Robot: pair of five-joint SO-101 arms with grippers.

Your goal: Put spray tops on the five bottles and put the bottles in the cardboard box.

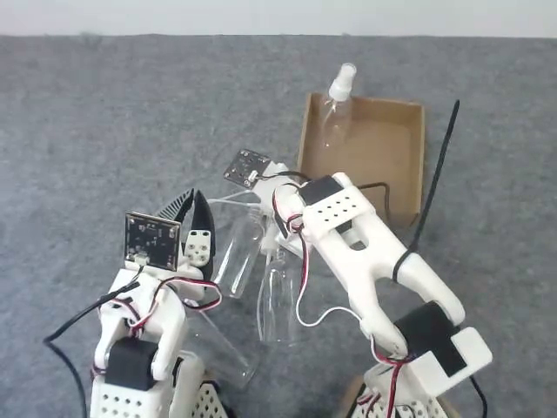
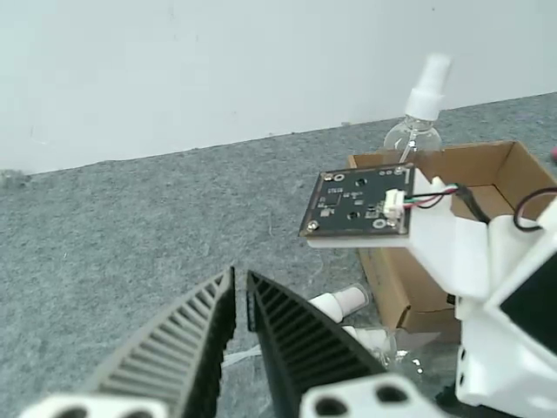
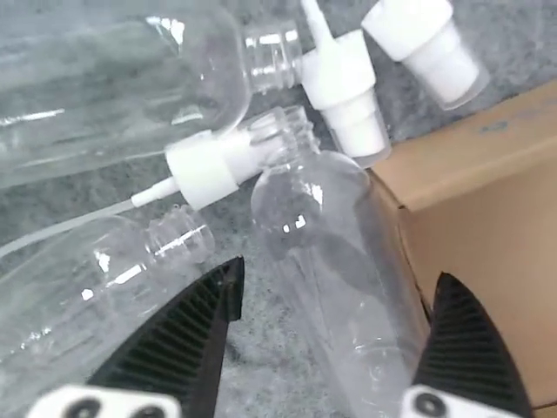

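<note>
My right gripper [image 3: 339, 274] is open low over the table, its jaws on either side of a clear topless bottle [image 3: 335, 235] lying against the cardboard box [image 3: 487, 200]. Two more topless bottles [image 3: 96, 78] [image 3: 78, 296] lie beside it. Three white spray tops [image 3: 344, 87] [image 3: 426, 39] [image 3: 209, 170] lie loose at the bottle necks. In the cardboard box [image 1: 405, 165] leans one bottle with a spray top [image 1: 333, 113]. My left gripper [image 2: 241, 283] is shut and empty, raised above the table, left of the pile.
Clear bottles lie on the grey carpet in the high view [image 1: 239, 248] [image 1: 278, 300] [image 1: 218, 348], between the two arms. The right arm's camera board [image 2: 357, 205] hangs close in front of my left gripper. Open carpet lies to the far left.
</note>
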